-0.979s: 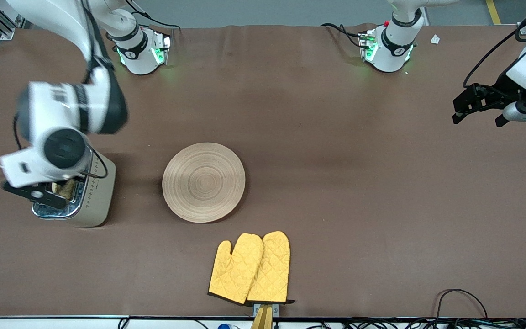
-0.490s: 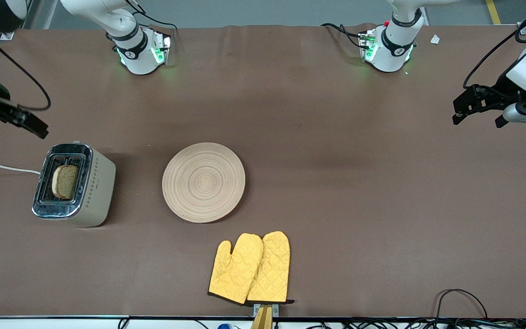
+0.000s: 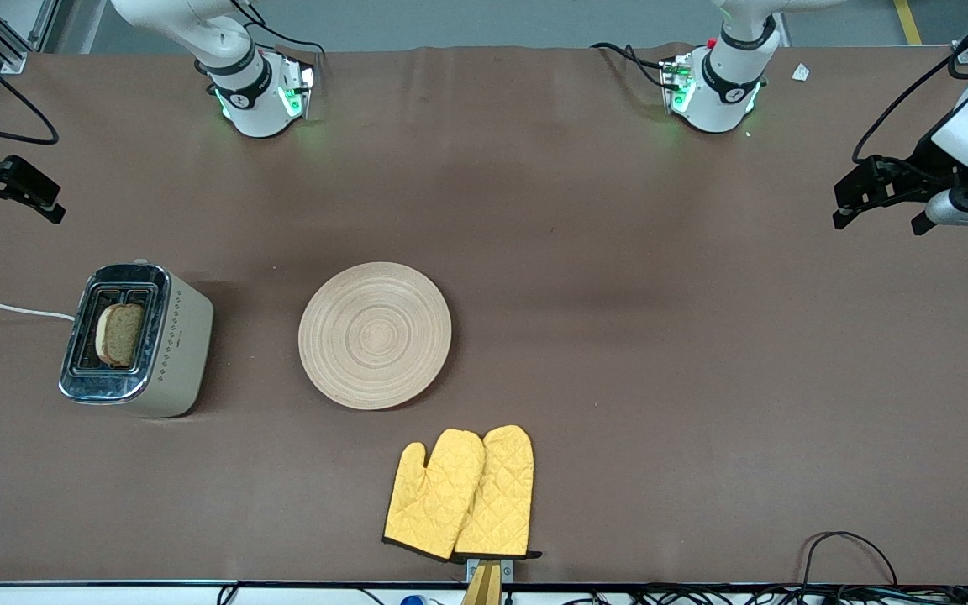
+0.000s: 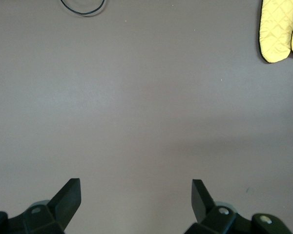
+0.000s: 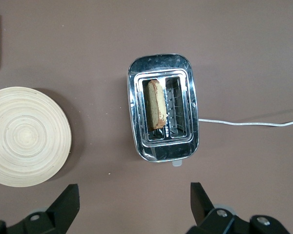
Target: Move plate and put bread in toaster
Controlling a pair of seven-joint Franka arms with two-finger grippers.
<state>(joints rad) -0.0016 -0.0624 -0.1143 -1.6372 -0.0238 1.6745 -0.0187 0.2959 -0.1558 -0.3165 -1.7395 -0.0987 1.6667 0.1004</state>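
We judged the task all but done: the speckled brown bread slice [image 3: 120, 334] stood in one slot of the cream, chrome-topped toaster [image 3: 136, 340], and the round beige wooden plate [image 3: 375, 335] lay bare beside it. Our right gripper [image 3: 3, 186] hung empty and wide open near the right arm's end; the left gripper [image 3: 877, 202], also open and empty, waited at its end. Next called only for parking. Yellow quilted oven mitts [image 3: 460, 493] lay on the brown cloth-covered table [image 3: 660, 353].

We note front view high, facing robot bases. Both wrist views look straight down. Right wrist and front share toaster [image 5: 162, 108], plate [image 5: 25, 136].
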